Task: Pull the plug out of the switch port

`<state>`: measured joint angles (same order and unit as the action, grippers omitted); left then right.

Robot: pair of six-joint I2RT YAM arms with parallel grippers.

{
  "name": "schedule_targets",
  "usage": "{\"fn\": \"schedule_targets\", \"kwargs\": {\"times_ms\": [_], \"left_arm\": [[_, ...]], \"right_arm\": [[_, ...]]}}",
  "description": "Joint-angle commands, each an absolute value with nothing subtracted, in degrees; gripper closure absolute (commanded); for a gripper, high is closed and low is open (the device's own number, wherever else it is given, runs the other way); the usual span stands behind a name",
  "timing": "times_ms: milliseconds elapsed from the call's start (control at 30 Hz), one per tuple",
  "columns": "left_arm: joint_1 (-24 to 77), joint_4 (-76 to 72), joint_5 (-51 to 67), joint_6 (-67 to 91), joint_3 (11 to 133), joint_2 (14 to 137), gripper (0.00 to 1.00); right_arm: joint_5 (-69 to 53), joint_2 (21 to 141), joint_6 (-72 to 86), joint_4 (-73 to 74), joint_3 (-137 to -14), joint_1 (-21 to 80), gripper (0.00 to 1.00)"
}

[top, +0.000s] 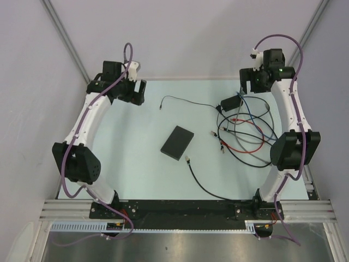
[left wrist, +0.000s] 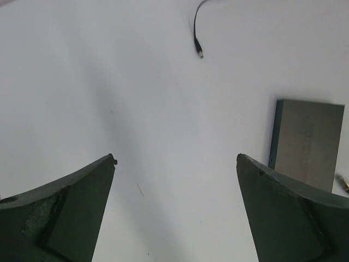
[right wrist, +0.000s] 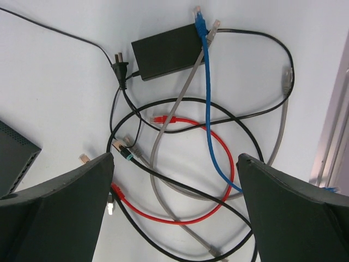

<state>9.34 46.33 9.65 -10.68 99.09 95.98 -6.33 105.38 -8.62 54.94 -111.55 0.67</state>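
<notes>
Everything is lit brightly and evenly; only soft shadows are cast on the table (left wrist: 163, 109), which is washed out a bit.

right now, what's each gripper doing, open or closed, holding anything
left gripper: open, holding nothing
right gripper: open, holding nothing

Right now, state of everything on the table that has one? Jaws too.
left gripper: jaws open, empty
right gripper: jaws open, empty
switch: flat on table, no cable seen in it
black cable plug: loose beside switch's corner, apart
power adapter: flat, wall plug lying free
red cable: tangled, both ends free
</notes>
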Motion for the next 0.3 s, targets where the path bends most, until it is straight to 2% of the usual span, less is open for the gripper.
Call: {"fn": "schedule_targets", "kwargs": {"times_ms": [0, 267], "left_arm": [[8.4, 41.9, 7.5, -10.8, 89.8, 92.1, 0.00], [8.3, 42.3, 11.2, -7.3, 89.0, 94.2, 0.00]], "right_arm": [[-3.9, 104.0, -8.7, 52.9, -110.3, 2.4, 0.00], [-5.1, 103.7, -8.9, 52.2, -107.8, 3.3, 0.00]]}}
